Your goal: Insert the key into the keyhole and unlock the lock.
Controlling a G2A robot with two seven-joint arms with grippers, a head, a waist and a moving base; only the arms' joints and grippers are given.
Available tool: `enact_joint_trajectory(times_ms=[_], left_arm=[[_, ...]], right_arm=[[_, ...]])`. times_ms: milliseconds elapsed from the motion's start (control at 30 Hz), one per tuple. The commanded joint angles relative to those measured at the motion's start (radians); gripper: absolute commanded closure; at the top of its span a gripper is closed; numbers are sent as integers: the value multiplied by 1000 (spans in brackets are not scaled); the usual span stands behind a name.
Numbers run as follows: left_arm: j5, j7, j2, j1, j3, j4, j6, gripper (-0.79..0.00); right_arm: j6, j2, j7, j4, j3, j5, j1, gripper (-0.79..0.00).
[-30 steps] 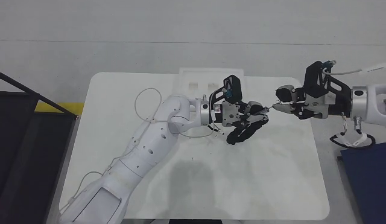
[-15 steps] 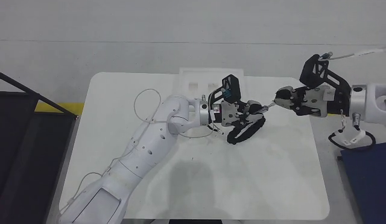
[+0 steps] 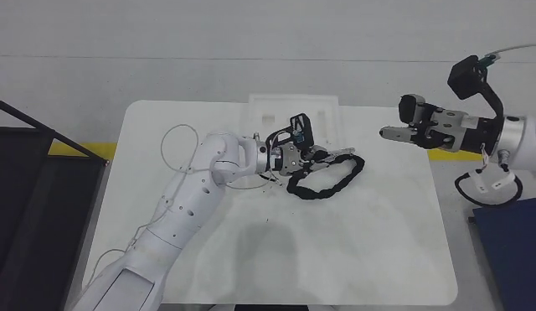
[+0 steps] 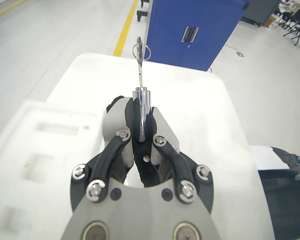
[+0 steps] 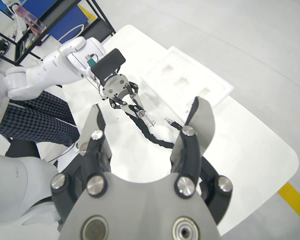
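Observation:
My left gripper [image 4: 140, 112] is shut on the chrome cylinder of the lock [image 4: 141, 101]. The key [image 4: 139, 61] stands in its keyhole, with a key ring [image 4: 140, 49] on its head. In the top view the left gripper [image 3: 312, 154] is low over the table's middle, and the lock's black cable [image 3: 328, 179] lies curled on the table beside it. The cable's metal end [image 5: 168, 120] lies free, apart from the cylinder [image 5: 141, 113]. My right gripper [image 3: 386, 132] hangs open and holds nothing, to the right of the key [image 5: 149, 121] and well apart from it.
A white foam tray [image 3: 293, 110] with recesses sits at the table's far edge, behind the left gripper. The white table [image 3: 377, 244] has free room in front. A black shelf frame [image 3: 33, 143] stands off its left side, a blue cabinet [image 4: 195, 23] off its right.
My right gripper has let go of the key, opened and drawn back to the right. The left gripper has moved left and down with the lock. The cable has spread out on the table.

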Motion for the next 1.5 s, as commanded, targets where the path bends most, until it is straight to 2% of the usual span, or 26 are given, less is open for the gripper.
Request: enact_joint_trajectory(times_ms=[0,200,300,467,500,533,633,767,1033,1167,1333,1467], left_arm=[[29,-57,12,21,-14,-16,5,0],[104,-191,33,51,-4,-13,3,0],[130,-220,35,50,14,4,19,0],[152,-185,32,43,40,37,64,0],[165,-188,31,37,54,43,56,-151],[168,-183,29,32,62,53,55,-779],[164,-172,25,15,83,79,56,-785],[202,-127,25,-11,90,69,62,-785],[264,100,46,-34,5,-43,57,-785],[260,214,62,-38,-64,-98,21,-785],[298,287,86,-71,-145,-125,-60,-785],[318,374,104,-97,-176,-126,-60,-785]], right_arm=[[8,4,-24,-4,22,-4,-26,-785],[22,15,-68,-15,92,-28,-99,-785],[22,19,-76,-23,124,-33,-131,-785],[31,23,-82,-50,169,-29,-180,-785],[34,23,-81,-56,178,-29,-188,-785],[36,24,-81,-62,185,-26,-197,-785],[39,23,-73,-82,201,-18,-221,-785],[63,21,-59,-104,212,-18,-240,-785],[65,0,-116,-130,192,-4,-246,-785],[0,-16,-167,-100,167,-34,-223,-785],[-126,-43,-235,-39,113,-123,-159,-785],[-201,-70,-275,25,58,-208,-85,-785]])
